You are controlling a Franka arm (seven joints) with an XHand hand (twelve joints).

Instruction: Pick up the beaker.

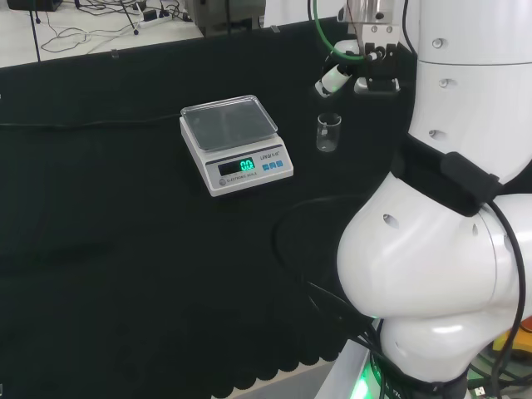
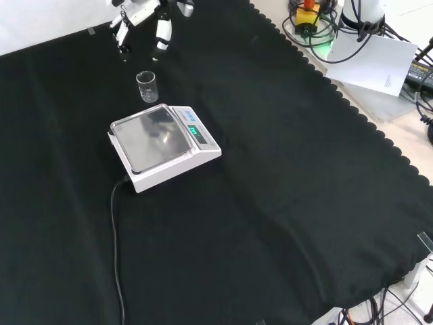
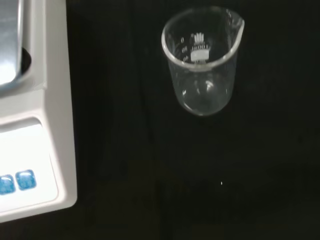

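I am holding my hand (image 2: 145,20) above the cloth (image 2: 284,203) with its fingers (image 2: 162,37) hanging relaxed and spread, grasping nothing. The beaker (image 2: 146,87) is standing upright and empty on the cloth just beside the scale (image 2: 162,145), apart from it, on the side farther from the front camera. From the scale, my hand is lying beyond the beaker and higher, so the beaker is sitting between the two, below my fingertips. Its long axis is running vertical, mouth up, so I judge I am needing to descend and close around its wall.
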